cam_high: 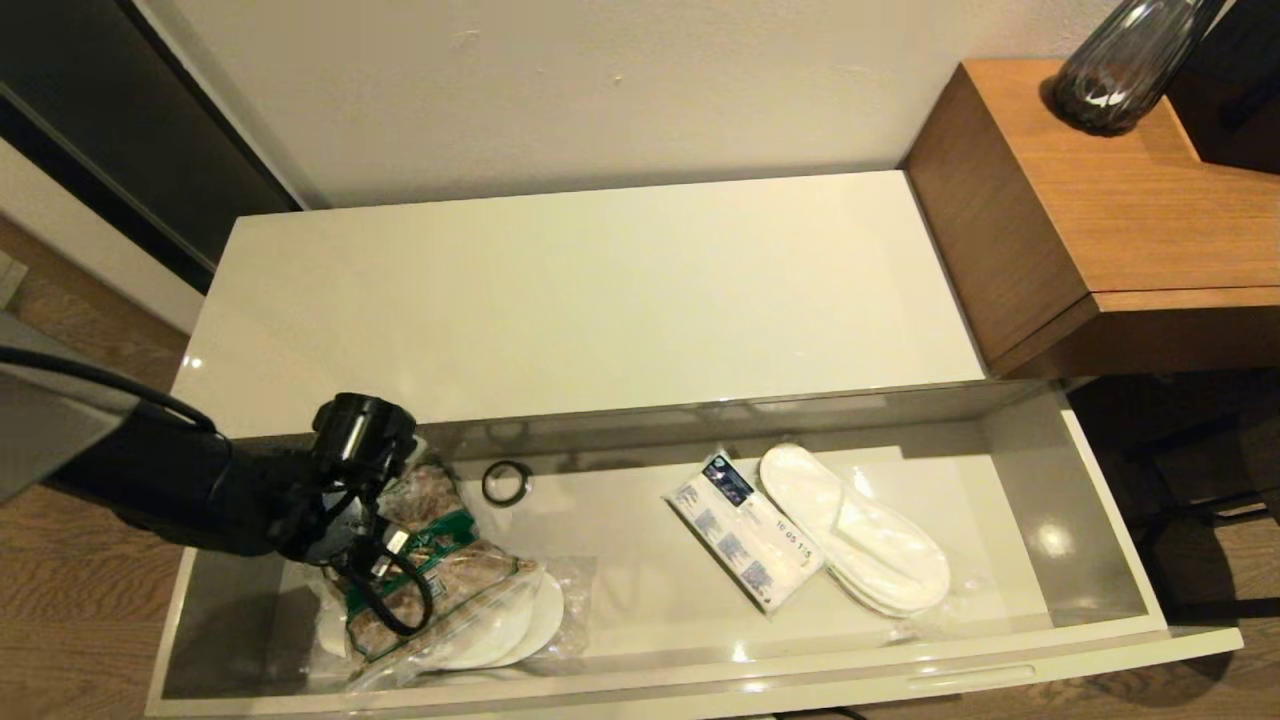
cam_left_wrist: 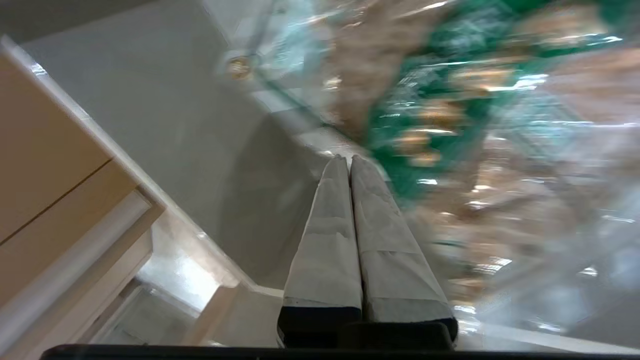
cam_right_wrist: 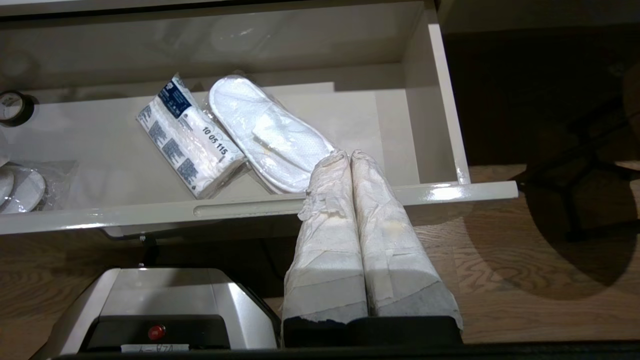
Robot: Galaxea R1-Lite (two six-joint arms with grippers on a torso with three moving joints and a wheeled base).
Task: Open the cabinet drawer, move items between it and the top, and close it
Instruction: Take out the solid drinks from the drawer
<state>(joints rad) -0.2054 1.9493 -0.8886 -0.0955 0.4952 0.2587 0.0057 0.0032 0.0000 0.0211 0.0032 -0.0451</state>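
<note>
The left gripper point(cam_left_wrist: 349, 160) is reaching into the left end of the open cabinet drawer point(cam_high: 1100, 480), fingers pressed together, tips at the crinkly bag point(cam_high: 440, 570) lying over one pair of slippers point(cam_high: 510, 630). Whether plastic is pinched between them is not clear. A sound lift probably needs a firm hold on the bag alone. Right of it are lying the black ring point(cam_high: 507, 483), the packet point(cam_high: 745, 545) and more slippers point(cam_high: 860, 530). The top point(cam_high: 600, 290) is lying behind. The right gripper point(cam_right_wrist: 349, 156) is hanging before the drawer's front, fingers together.
</note>
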